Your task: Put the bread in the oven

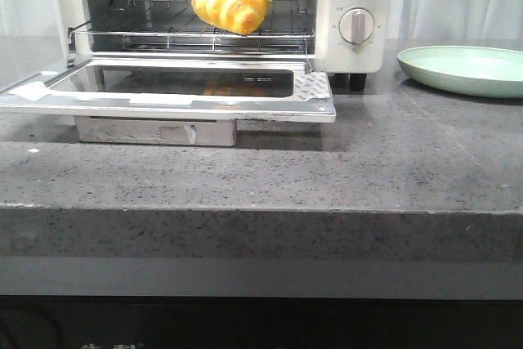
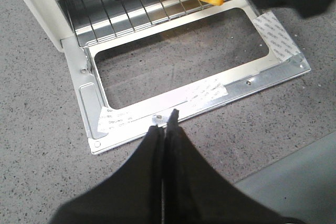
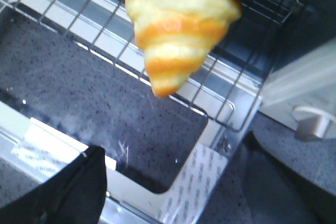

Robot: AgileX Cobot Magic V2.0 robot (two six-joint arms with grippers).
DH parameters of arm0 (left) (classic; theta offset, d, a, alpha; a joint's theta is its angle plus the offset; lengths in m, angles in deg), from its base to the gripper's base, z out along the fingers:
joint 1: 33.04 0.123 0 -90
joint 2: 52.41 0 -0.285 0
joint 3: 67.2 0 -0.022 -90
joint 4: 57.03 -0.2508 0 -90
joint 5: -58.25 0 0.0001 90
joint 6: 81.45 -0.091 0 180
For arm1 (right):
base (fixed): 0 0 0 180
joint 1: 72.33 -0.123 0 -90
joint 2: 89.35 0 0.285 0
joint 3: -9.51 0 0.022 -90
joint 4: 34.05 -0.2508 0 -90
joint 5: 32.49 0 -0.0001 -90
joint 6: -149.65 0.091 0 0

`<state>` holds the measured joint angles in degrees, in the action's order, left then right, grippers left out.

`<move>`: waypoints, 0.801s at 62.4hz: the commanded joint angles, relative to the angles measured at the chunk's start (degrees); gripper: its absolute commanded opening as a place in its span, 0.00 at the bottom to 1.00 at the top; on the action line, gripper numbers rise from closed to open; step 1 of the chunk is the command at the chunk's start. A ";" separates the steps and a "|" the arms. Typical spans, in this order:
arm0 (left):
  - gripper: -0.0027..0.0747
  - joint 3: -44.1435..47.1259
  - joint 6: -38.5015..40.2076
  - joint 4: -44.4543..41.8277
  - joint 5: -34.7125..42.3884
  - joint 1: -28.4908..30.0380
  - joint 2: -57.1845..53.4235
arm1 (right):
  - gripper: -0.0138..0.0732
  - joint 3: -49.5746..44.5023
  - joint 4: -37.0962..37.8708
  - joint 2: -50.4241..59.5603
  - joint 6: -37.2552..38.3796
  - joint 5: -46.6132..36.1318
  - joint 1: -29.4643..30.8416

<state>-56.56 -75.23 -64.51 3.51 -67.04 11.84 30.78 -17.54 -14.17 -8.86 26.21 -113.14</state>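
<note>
the top of the oven (image 1: 351, 14) was cut off by the upper edge of the front view, and whatever held the bread (image 1: 232, 1) ran out of the frame there too, so its grip could not be made out. in the right wrist view the right claw (image 3: 173, 192) showed only as two dark, blurred fingers (image 3: 68, 192) at the lower corners, spread wide apart, with nothing between them. the left claw (image 2: 165, 124) sat at lower centre of its own view, fingers pressed together and empty, just over the near edge of the lowered glass door (image 2: 189, 66). the bread was glossy, golden orange with pale yellow stripes, croissant-shaped, tapering to a point. it hung at upper centre of the front view, just above the front of the wire rack (image 1: 163, 26); whether it touched the rack was unclear. a pale green plate (image 1: 466, 71), cut by the right edge, lay on the grey bench (image 1: 327, 177).
</note>
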 commanded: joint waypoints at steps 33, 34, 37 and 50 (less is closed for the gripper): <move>0.01 -1.40 0.62 -0.11 3.20 -0.10 -0.83 | 0.78 -36.41 -13.16 39.01 -11.01 -12.27 17.37; 0.01 -1.40 0.62 -0.11 3.20 -0.10 -0.83 | 0.78 -37.02 -13.16 39.87 -11.01 -12.27 17.37; 0.01 -1.40 0.62 -0.11 3.20 -0.10 -0.83 | 0.78 -39.36 -13.16 43.05 -11.01 -12.27 17.37; 0.01 -1.40 0.62 -0.11 3.20 -0.10 -0.83 | 0.78 -46.21 -12.37 55.92 -11.01 -12.49 17.37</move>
<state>-56.56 -75.23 -64.51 3.51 -67.04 11.84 -14.71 -30.83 37.10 -19.19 17.53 -96.08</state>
